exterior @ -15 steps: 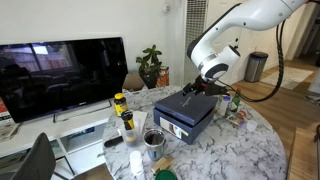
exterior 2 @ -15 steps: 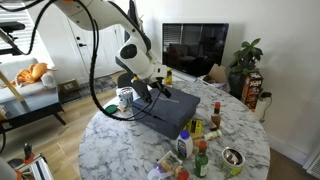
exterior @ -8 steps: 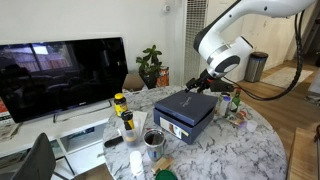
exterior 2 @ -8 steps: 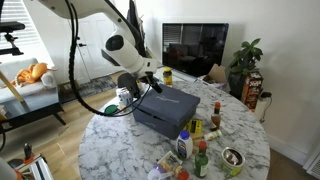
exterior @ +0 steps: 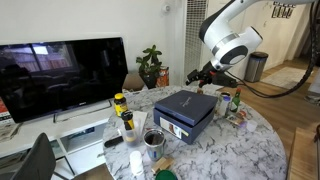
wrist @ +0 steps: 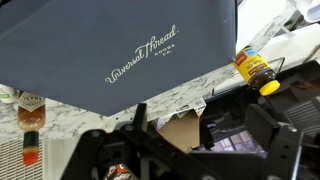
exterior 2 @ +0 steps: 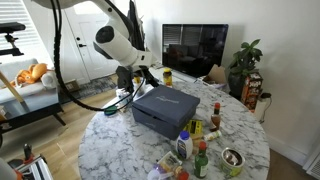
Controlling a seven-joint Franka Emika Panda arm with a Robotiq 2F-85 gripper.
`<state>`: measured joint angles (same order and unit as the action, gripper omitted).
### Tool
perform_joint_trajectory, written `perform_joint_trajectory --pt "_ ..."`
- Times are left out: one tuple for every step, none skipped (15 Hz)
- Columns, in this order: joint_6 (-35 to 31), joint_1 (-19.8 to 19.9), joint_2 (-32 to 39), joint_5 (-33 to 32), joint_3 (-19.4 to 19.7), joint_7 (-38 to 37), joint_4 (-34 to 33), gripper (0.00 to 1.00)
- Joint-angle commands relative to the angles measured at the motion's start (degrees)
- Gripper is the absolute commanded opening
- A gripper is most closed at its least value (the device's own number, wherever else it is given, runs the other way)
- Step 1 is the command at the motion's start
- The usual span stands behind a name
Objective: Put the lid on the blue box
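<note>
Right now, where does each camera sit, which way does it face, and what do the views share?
An exterior view: beside the table, looking across, television at left; arm and open gripper upper right.
An exterior view: another side, facing the television over the blue box; arm upper left.
Wrist view: above the lid, looking down; gripper along the bottom.
Shared: all show the lid.

Navy lid (exterior: 190, 101); white table (exterior: 238, 150) veined with grey.

2 exterior views share the table (exterior: 255, 145); wrist view close above the lid (wrist: 100, 40).
</note>
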<state>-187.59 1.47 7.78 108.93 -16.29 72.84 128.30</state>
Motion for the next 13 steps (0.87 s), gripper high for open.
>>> perform_joint_trajectory --pt "5.0 3.1 -11.0 2.5 -0.4 -2.8 11.8 1.00" --pt "6.2 3.3 -12.6 2.7 -0.2 -3.7 14.2 1.00" --pt "7.5 3.5 -14.7 2.1 0.3 -5.0 16.8 1.00" --pt "9.0 3.6 -17.1 1.2 1.2 -6.4 19.6 1.00" --pt "4.8 3.0 -9.8 1.9 0.5 -3.3 11.9 1.00" --pt "6.1 3.4 -12.0 1.9 0.9 -3.9 14.5 1.00" --pt "6.9 3.7 -13.7 1.9 1.0 -4.2 16.2 1.00" --pt "7.3 3.8 -14.9 1.9 1.1 -4.4 17.3 1.00" --pt "7.5 3.7 -15.6 1.9 1.1 -4.6 17.8 1.00" --pt "7.6 3.7 -15.8 1.9 1.1 -4.8 17.9 1.00" --pt "7.6 3.7 -15.9 1.9 1.1 -4.8 17.9 1.00" --pt "7.6 3.7 -15.8 1.9 1.1 -4.9 17.9 1.00" --pt "7.6 3.7 -15.8 1.9 1.1 -4.9 17.9 1.00"
